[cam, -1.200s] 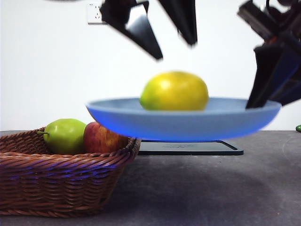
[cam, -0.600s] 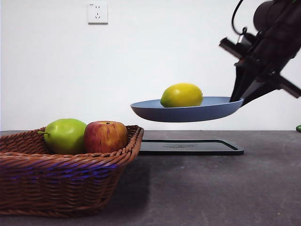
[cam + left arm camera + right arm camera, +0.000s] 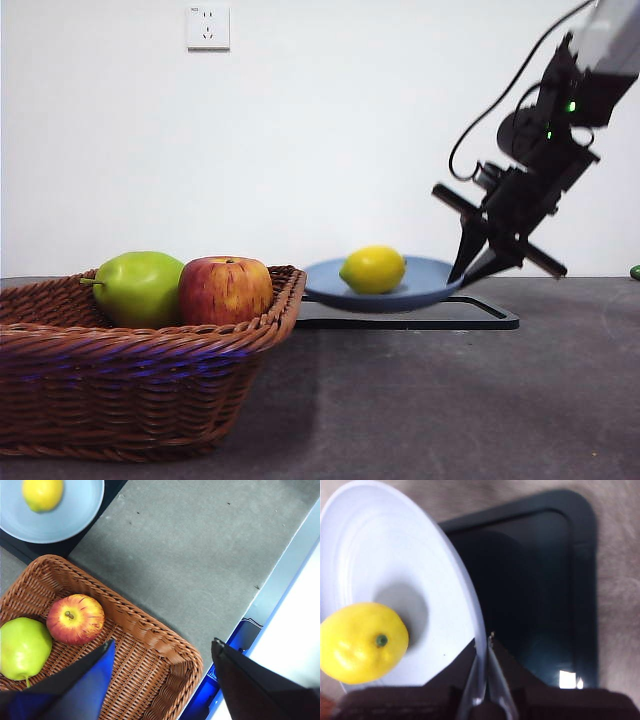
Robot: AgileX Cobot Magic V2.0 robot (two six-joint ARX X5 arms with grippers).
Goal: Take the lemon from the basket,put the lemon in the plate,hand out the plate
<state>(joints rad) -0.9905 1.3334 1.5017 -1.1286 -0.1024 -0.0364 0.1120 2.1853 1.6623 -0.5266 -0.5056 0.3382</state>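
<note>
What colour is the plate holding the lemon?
Matte grey-blue plate; clearest in the left wrist view.

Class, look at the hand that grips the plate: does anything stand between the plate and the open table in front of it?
Nothing visible does. The right hand is shut on the rim of the plate, with the lemon on it, over the black tray. The basket stands off to one side.

Low front camera, two overhead wrist cameras; all show plate (image 3: 420, 290).
</note>
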